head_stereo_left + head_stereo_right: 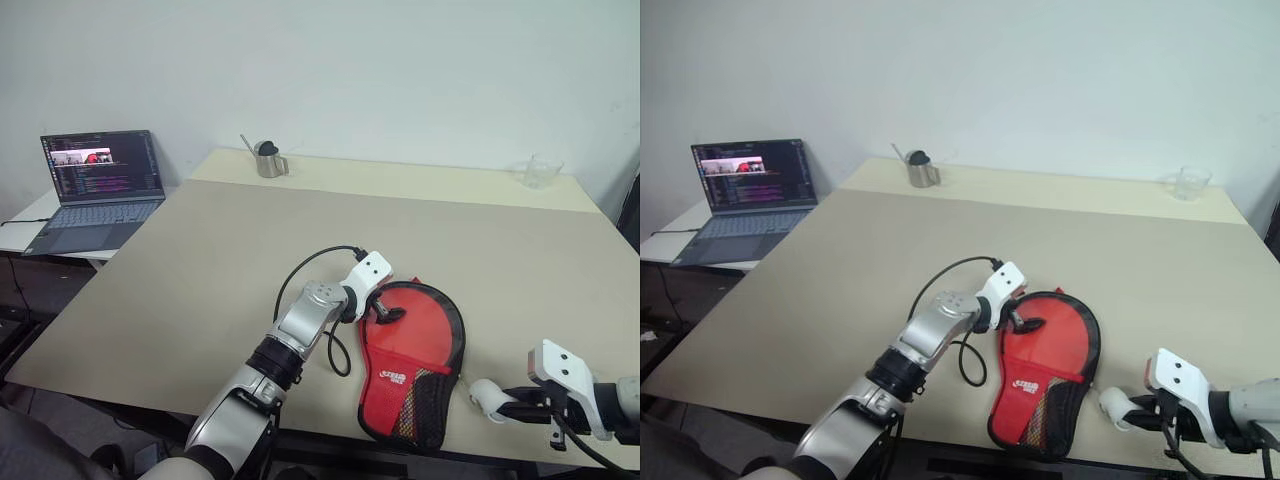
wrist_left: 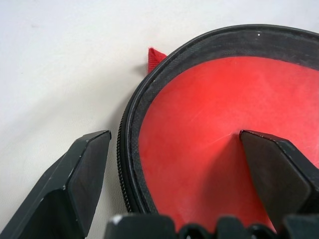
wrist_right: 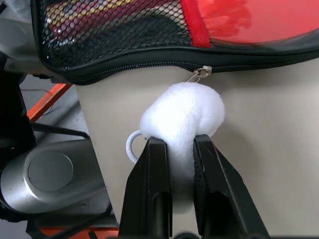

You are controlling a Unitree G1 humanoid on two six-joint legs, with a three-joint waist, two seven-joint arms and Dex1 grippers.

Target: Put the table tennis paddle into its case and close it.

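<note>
We are pinching the white ball (image 3: 182, 119) with our right gripper (image 1: 512, 405) at the table's (image 1: 200, 290) near edge, its zip pull meeting the case's zipper. Just to its left, the case (image 1: 415, 360) is lying flat, red side up, mesh pocket nearest us. Our left gripper (image 1: 384, 308) is spreading wide over its rounded end, one finger (image 2: 271, 169) pressing the red face, the other (image 2: 82, 174) beside the rim. Farther back, a metal cup (image 1: 268, 159), a glass (image 1: 541, 172) and a laptop (image 1: 98, 190) are sitting.
</note>
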